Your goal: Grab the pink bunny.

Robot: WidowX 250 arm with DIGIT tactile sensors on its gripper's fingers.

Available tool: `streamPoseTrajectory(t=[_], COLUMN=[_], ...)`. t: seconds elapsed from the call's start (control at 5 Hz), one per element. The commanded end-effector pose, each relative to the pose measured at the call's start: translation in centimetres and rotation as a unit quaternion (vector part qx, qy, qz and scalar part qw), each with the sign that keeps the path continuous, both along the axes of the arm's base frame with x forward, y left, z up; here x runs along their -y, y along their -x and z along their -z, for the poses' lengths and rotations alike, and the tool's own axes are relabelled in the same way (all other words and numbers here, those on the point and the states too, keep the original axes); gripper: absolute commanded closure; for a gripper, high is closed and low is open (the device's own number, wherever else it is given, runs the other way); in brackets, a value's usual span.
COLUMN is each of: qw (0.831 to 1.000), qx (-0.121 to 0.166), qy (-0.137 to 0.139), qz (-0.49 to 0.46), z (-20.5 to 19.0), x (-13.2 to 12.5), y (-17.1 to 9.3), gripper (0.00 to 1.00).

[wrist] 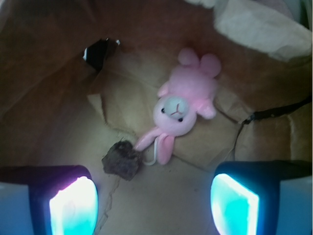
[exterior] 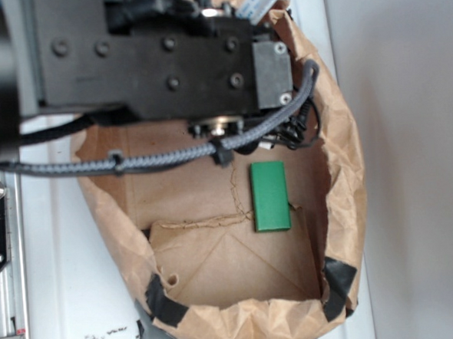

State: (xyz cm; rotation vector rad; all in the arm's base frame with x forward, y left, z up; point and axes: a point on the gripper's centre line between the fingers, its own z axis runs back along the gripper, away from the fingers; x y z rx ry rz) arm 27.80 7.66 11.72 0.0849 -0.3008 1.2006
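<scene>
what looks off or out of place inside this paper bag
The pink bunny lies on the bag floor, head toward the camera. A rough brown lump sits right by its ear, touching or nearly so. The bag's rim is crumpled and patched with black tape.

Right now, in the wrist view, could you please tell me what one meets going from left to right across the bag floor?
Black tape patch → brown rough lump → pink bunny → dark cord at the right.

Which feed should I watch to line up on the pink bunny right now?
The wrist view. There the pink bunny lies in plain sight on the floor of the paper bag, ahead of the open gripper, with a brown lump by its ears. The exterior view shows none of it: the arm covers that part of the bag.
</scene>
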Motion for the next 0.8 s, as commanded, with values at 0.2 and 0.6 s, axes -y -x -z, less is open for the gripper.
streamPoseTrajectory(t=[0.2, 0.6], qw=[1.000, 0.999], qx=[0.022, 0.019], qy=[-0.005, -0.003], qz=[-0.003, -0.042], z=[-1.4, 0.9], x=[-0.8, -1.2], y=[0.2, -0.4], gripper=[0.00, 0.00])
